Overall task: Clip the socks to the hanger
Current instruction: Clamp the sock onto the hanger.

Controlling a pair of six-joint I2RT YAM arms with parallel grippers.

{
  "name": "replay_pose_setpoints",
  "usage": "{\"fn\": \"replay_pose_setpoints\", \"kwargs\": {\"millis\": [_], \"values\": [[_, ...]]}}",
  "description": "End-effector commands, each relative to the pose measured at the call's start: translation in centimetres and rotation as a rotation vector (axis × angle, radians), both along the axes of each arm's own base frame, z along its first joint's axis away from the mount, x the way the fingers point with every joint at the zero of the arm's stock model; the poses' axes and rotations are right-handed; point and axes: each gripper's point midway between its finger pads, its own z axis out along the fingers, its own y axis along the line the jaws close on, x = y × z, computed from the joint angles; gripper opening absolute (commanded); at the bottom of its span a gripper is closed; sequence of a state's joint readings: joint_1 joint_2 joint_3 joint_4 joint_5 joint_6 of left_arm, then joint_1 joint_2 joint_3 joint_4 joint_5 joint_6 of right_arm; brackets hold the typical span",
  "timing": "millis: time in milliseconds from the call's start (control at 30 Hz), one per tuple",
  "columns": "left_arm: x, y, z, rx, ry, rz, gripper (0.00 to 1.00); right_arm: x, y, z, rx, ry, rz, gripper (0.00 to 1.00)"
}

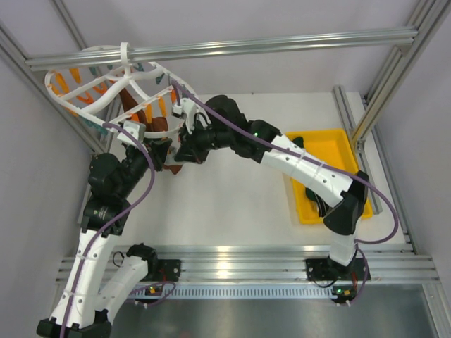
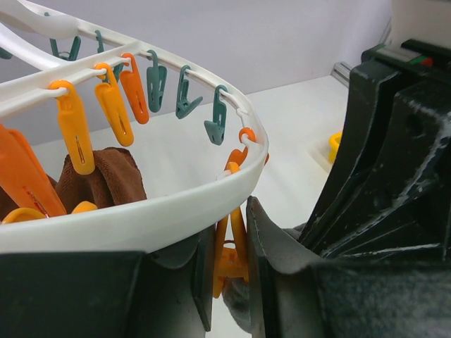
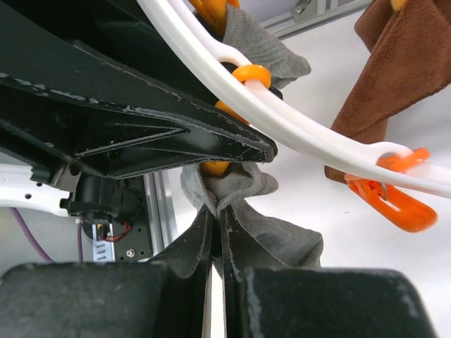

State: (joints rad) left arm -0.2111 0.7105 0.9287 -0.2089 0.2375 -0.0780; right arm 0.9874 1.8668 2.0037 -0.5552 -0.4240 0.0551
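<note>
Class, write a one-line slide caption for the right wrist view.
Right claw holds a pinched grey sock up to an orange clip beneath the white hanger, beside a hanging brown cloth.

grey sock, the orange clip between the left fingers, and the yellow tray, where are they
grey sock [image 3: 275, 232], right wrist view, on its hanging fold
orange clip [image 2: 231, 262], left wrist view, on its lower body
yellow tray [image 1: 331, 146], top view, on its bare floor

I see a white hanger [image 2: 141, 215]. Each clip [image 2: 74, 130] on it is orange or teal. The sock [image 3: 275, 236] is plain grey. A cloth [image 3: 402, 56] by it is brown. The tray [image 1: 331, 151] on the right is yellow. The cables [image 1: 396, 224] are purple.
</note>
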Motion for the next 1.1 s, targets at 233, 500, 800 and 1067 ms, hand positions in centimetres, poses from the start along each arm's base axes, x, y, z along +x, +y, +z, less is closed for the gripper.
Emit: {"fn": "replay_pose_setpoints", "kwargs": {"millis": [233,500,800,1067], "values": [[0.5,0.8,-9.0,0.164,0.274,0.011,0.00,-0.1,-1.5,4.1,0.095,-0.066,-0.012,0.00],[0.3,0.1,-8.4,0.103,0.298,-0.008,0.19,-0.1,-1.6,4.1,0.096,-0.068,-0.006,0.00],[0.1,-0.8,-6.5,0.026,0.271,-0.037,0.35,-0.1,-0.8,4.3,0.123,-0.072,0.009,0.00],[-0.3,-0.9,-4.8,-0.021,0.226,-0.035,0.46,0.0,-0.7,4.8,0.133,-0.082,0.010,0.00]]}}
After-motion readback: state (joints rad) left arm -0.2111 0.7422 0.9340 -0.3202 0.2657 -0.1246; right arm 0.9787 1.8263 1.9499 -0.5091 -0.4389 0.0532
